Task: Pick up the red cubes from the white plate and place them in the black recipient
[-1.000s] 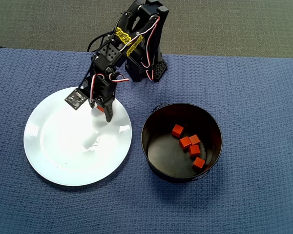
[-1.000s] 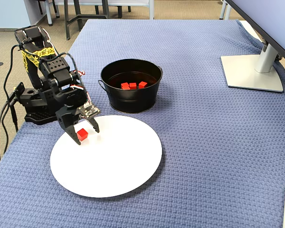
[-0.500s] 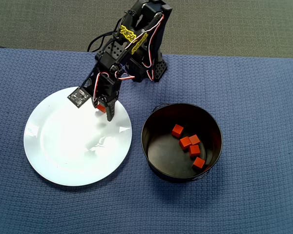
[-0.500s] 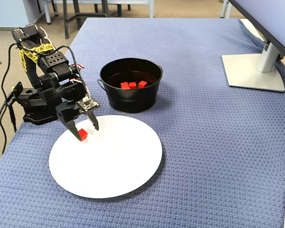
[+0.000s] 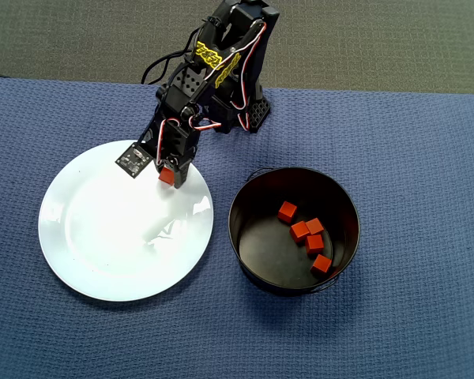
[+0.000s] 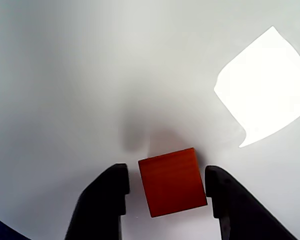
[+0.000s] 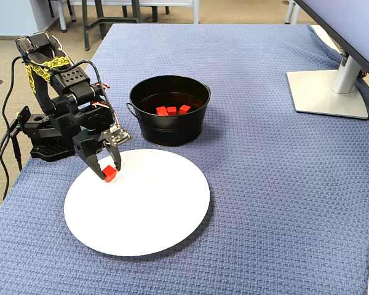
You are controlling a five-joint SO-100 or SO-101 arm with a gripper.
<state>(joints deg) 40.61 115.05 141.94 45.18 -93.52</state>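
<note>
Closing on the last cube (image 6: pixel 172 181) at the plate's (image 5: pixel 95 253) far edge: the gripper (image 6: pixel 167 187) is about to pinch it between both fingers, with a shadow under it in the wrist view, but I'd judge it still on the surface. Risks: cube sits a bit skewed between the fingers, and only the tips will hold it, so a fast swing to the right could twist it loose. If it drops on the glossy plate it will likely skid or roll onto the blue cloth (image 7: pixel 264 184). Carrying too low could clip the pot (image 5: pixel 294 229) rim or its wire handle. Cube is small, matte red-orange, sharp-edged, and the only one on the plate. Five matching cubes (image 5: pixel 304 230) show in the pot in the overhead view, clustered right of centre
</note>
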